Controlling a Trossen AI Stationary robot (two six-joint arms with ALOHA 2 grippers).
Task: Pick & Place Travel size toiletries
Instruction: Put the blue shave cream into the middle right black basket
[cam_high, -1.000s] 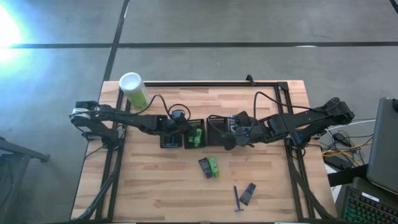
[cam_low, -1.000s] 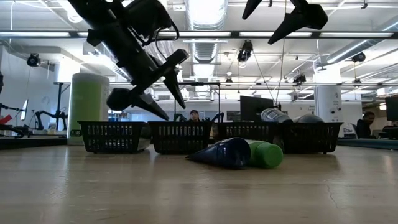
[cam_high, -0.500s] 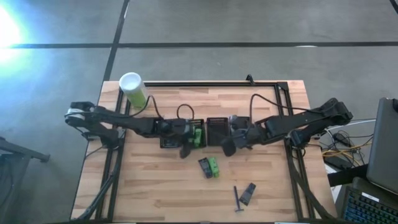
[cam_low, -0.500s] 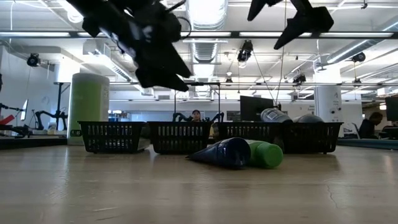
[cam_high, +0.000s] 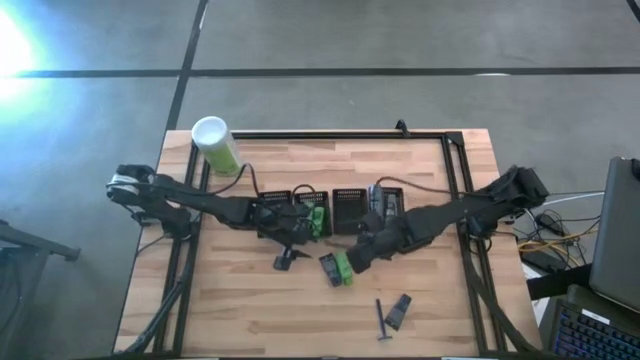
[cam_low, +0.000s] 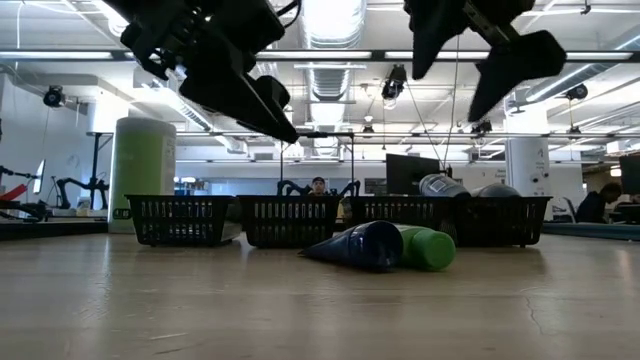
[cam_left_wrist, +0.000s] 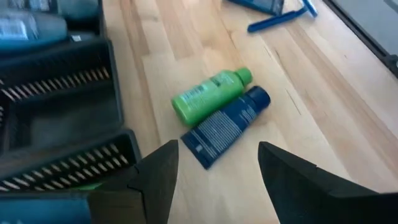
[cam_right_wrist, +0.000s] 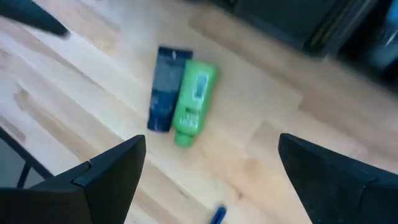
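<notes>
The left gripper (cam_high: 283, 262) and right gripper (cam_high: 357, 262) are hovering above the table (cam_high: 230, 310), fingers spread and holding nothing. Between them, a green bottle (cam_left_wrist: 208, 95) and a dark blue tube (cam_left_wrist: 226, 125) are lying touching, side by side, just in front of the black mesh trays (cam_high: 330, 211). Their label print is illegible.

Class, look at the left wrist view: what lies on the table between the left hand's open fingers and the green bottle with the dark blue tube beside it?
Only bare wooden table lies between the open left hand and the green bottle and dark blue tube; the left wrist view shows this.
</notes>
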